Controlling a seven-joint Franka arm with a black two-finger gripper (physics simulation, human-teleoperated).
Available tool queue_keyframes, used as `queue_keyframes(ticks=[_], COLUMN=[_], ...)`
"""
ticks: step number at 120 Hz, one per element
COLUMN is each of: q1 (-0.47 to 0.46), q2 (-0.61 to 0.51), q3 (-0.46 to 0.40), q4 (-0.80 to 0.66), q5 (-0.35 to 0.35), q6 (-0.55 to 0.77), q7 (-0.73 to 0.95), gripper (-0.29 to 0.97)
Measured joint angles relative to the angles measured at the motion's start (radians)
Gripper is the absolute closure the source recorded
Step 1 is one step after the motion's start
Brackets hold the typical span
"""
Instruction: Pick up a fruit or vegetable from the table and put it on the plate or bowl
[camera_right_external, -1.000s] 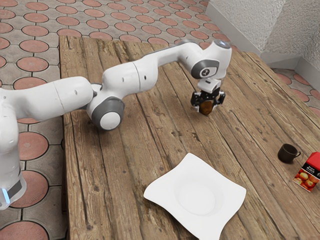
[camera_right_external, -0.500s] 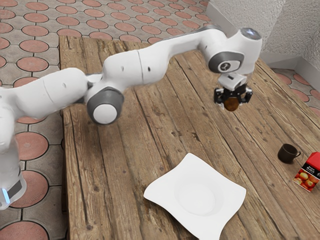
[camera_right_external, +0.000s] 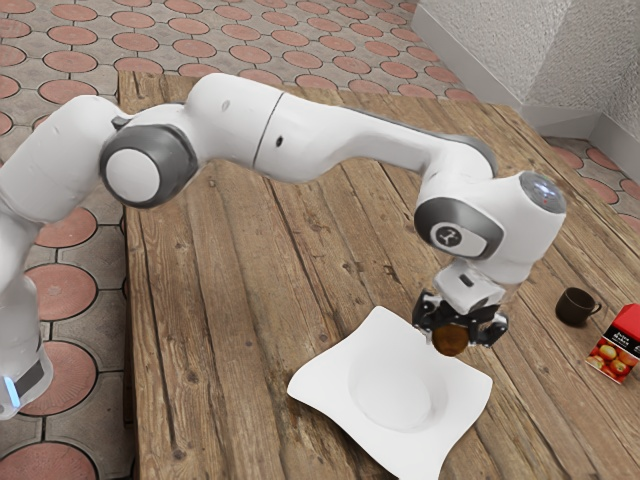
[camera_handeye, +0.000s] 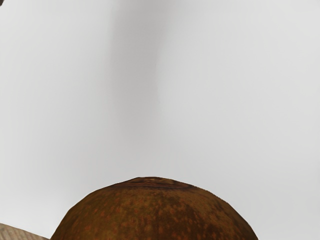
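- Brown, round, speckled fruit (camera_right_external: 449, 340) is being pinched by the black two-finger gripper (camera_right_external: 458, 331), just above the white, wavy-edged square plate (camera_right_external: 330, 385).
- It is being judged light, firm and rather slippery; best held across its middle.
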Motion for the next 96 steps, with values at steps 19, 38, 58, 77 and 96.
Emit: queue_keyframes(ticks=[19, 38, 58, 77, 96], q1=[-0.029, -0.055, -0.063, -0.060, -0.057], q2=[-0.097, -0.149, -0.214, -0.228, -0.227], q3=[0.005, 0.006, 0.018, 0.042, 0.103], q4=[-0.137, -0.224, -0.328, -0.349, -0.294], q5=[-0.025, -0.047, -0.073, -0.080, -0.072], q6=[0.069, 0.110, 0.145, 0.167, 0.220], q7=[-0.090, -0.169, -0.243, -0.313, -0.377], gripper=[0.45, 0.45, 0.45, 0.19, 0.06])
